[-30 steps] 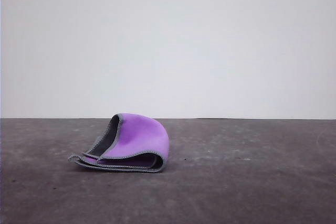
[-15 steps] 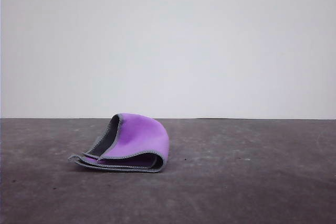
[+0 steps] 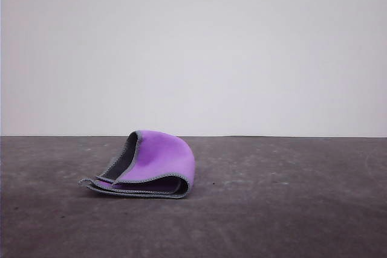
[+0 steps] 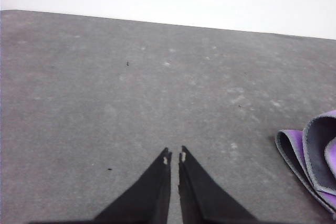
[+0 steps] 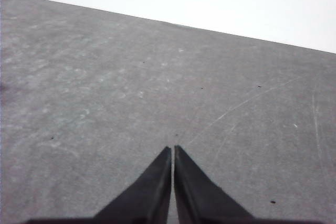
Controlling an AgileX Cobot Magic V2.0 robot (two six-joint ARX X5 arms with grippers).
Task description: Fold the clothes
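Cloth sits folded on the grey bench, purple face up, left of centre from where I watch, and I see my left end effector and right end effector both closed and empty.

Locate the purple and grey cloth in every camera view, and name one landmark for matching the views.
Front view: the cloth lies folded over on the table, left of centre.
Left wrist view: the cloth's edge shows at the right border, clear of the shut left claw.
Right wrist view: not in it.
Shared landmark: the dark grey table meeting the white wall.
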